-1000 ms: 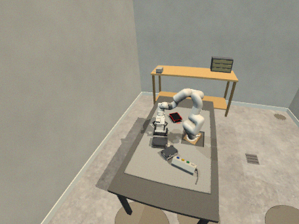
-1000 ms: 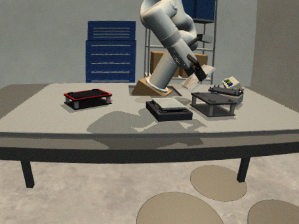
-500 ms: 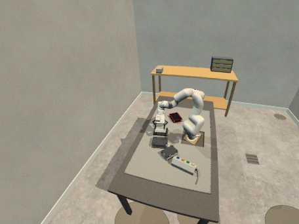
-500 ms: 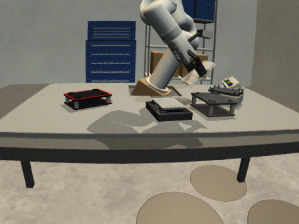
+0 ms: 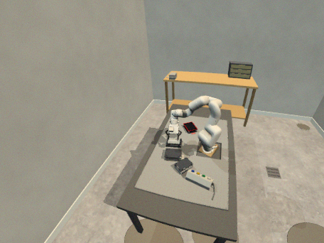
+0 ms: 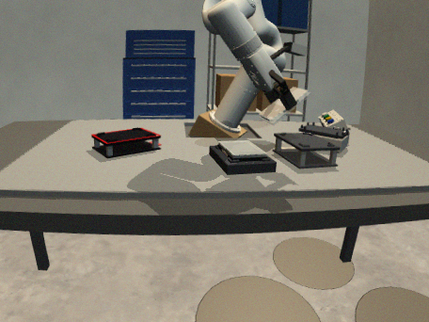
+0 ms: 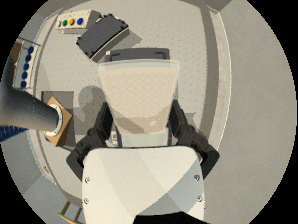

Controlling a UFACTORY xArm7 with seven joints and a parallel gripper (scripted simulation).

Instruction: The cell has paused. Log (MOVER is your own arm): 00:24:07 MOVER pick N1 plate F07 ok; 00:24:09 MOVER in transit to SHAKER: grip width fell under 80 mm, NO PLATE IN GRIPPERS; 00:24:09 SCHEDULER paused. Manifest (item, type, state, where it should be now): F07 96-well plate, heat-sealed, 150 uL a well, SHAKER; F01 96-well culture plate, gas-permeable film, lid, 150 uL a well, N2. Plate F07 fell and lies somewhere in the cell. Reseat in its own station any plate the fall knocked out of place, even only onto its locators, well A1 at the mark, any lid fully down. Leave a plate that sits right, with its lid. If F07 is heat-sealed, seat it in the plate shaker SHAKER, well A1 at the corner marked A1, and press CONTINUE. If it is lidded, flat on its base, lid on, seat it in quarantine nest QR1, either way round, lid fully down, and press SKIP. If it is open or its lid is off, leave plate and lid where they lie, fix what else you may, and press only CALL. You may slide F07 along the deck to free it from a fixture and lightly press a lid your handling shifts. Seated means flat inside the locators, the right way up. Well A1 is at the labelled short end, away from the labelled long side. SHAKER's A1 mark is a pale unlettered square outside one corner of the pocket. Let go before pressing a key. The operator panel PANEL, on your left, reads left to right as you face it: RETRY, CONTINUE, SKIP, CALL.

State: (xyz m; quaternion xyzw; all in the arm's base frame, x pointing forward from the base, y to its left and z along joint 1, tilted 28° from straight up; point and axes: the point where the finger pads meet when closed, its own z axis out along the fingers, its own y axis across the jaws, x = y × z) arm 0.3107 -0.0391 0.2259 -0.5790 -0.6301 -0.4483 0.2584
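Gripper [image 7: 141, 123]: I found it clamped across a pale plate [image 7: 140, 99], fingers wide on its long sides.
Plate: it hung tilted in the air (clear of the deck) above the dark nests.
Nest below [image 6: 243, 157]: it held another pale plate.
Red-edged nest [image 6: 125, 140]: stood well apart.
Panel [image 5: 200, 178]: lay near the table's far end.
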